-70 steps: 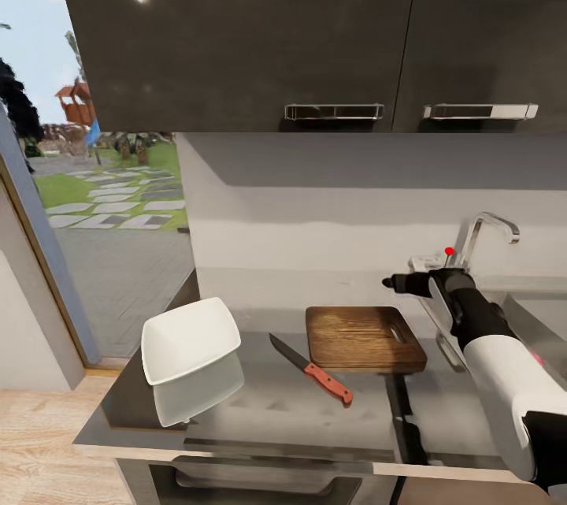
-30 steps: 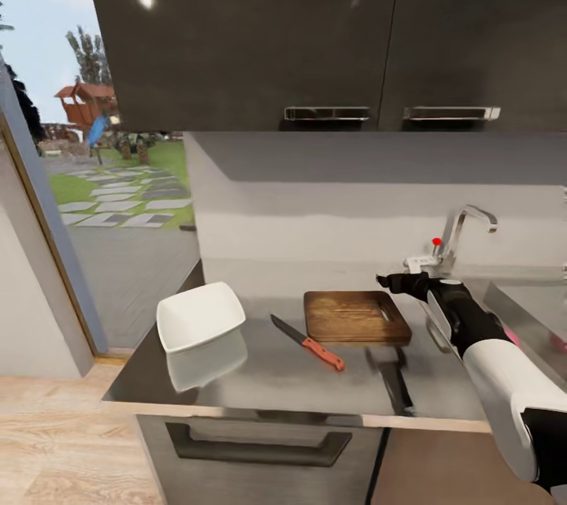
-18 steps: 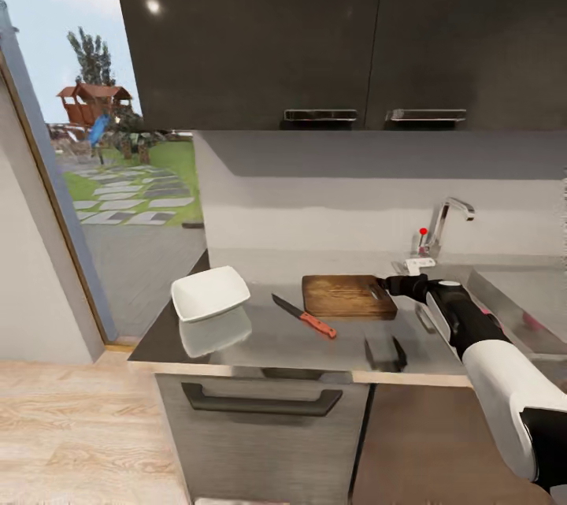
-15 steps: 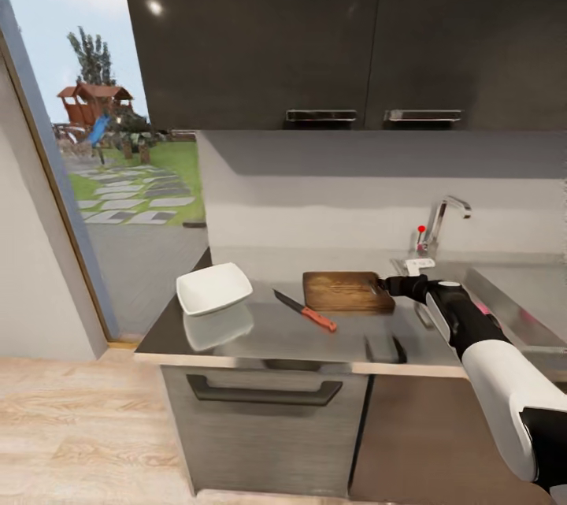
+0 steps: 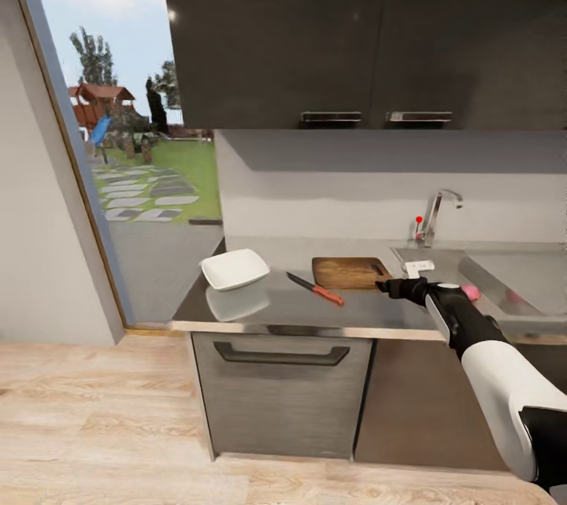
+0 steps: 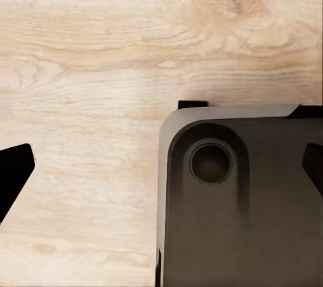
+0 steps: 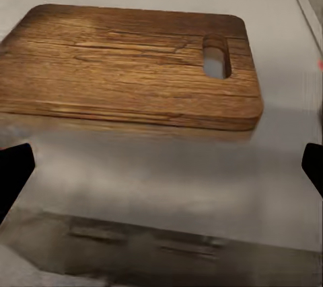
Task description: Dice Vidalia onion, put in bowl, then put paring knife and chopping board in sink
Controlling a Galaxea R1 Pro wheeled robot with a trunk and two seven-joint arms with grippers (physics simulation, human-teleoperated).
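Spanning the head view, the grey glossy countertop (image 5: 268, 308) runs below dark wall cabinets (image 5: 315, 24), with a dark drawer front (image 5: 279, 395) under it and light wooden floor (image 5: 87, 418) in front. An open doorway (image 5: 134, 174) on the left shows lawn and paving outside. The sink (image 5: 504, 284) sits at the counter's right end, its chrome tap (image 5: 435, 213) with red-tipped lever behind the basin. A pink roundish thing in the basin is probably the Vidalia onion (image 5: 470, 292); it is small and partly hidden by the arm, so hard to confirm.

The right arm (image 5: 488, 363) reaches forward, white forearm and black wrist, with the right gripper (image 5: 391, 287) held just off the right end of the chopping board (image 5: 349, 272). In the right wrist view the board (image 7: 134, 65) lies flat on the counter, slot hole toward the sink side, and the two dark fingertips (image 7: 13, 173) sit at the far edges of the frame, wide apart, nothing between them.

The white square bowl (image 5: 234, 269) rests near the counter's left end, well apart from the board. The paring knife (image 5: 315, 289) lies between bowl and board, red handle toward the front edge, blade pointing back-left.

In the left wrist view, floor (image 6: 87, 65) and a dark part of the robot body (image 6: 235, 193); left gripper (image 6: 161, 173) fingertips at the frame edges, spread apart, empty.
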